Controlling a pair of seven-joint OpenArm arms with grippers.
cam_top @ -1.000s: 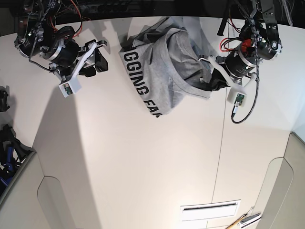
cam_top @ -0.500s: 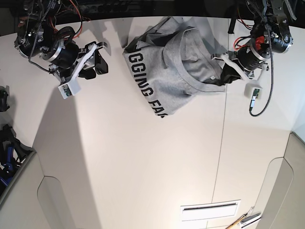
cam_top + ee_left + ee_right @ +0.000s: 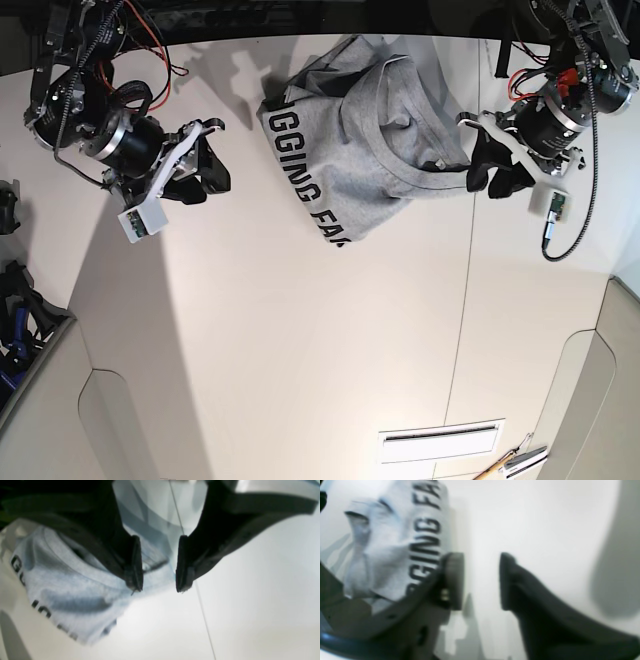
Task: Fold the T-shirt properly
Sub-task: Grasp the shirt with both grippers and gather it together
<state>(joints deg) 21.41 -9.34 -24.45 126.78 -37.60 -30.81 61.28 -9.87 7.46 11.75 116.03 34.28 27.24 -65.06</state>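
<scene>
The T-shirt [image 3: 365, 140] lies crumpled (lettering up); the left gripper [image 3: 492, 166] just beside it, fingers spread, holding nothing; the right gripper [image 3: 205, 165] farther off, fingers apart, holding nothing.

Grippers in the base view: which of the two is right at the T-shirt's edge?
The left gripper, on that view's right: its open jaws sit at the grey T-shirt hem, gripping nothing. The right gripper hangs over bare table, clear of the cloth.

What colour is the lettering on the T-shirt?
Black block lettering on the heather-grey T-shirt; clearest in the base view.
</scene>
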